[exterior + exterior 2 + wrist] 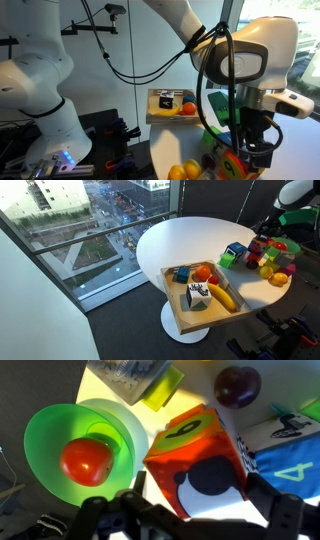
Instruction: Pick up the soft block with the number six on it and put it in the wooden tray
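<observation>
Fingers [272,505] of mine sit on either side of the soft block with the number six [195,460], one dark finger at each flank in the wrist view. The gap is about as wide as the block, but I cannot tell whether I am pressing on it or only close beside it. The block's yellow patch with the six faces up and away from me, and a black-and-white round patch on its red-orange side faces the camera.

Just beside the block on one side is a green bowl [50,430] with a red tomato [84,460] in it. On the other side a blue block marked four [295,468] lies close by. A dark plum [238,385] lies farther off.

In an exterior view the wooden tray [172,300] rests near the edge of the round white bench [170,240], well apart from the toy cluster where I hover. It holds a banana [222,297], an orange [203,273] and a black-and-white cube [197,296].
</observation>
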Motion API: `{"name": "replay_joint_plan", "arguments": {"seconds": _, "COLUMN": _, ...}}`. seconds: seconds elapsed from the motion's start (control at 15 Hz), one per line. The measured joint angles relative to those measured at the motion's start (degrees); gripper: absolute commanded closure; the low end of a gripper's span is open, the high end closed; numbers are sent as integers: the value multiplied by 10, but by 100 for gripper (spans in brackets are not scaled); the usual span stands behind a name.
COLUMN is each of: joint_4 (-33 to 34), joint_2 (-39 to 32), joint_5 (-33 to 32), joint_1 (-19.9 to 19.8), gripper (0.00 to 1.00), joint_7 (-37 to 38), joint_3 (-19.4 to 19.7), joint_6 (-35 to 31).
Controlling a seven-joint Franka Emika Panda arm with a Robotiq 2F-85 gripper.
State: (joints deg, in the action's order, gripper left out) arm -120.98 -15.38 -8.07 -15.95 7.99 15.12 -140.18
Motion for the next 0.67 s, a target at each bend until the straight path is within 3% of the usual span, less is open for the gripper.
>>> {"name": "replay_joint_plan", "arguments": {"seconds": 0.33, "joint_4": 1, "joint_2": -5, "joint_5": 3, "joint_1": -1, "gripper": 0, "joint_7": -20, "joint_3": 3, "joint_6": -1}}
{"name": "replay_joint_plan", "arguments": {"seconds": 0.67, "joint_4": 1, "joint_2": -14, "joint_5": 47, "joint_1": -7, "gripper": 0, "joint_7": -75, "joint_3": 1, "joint_6": -21}}
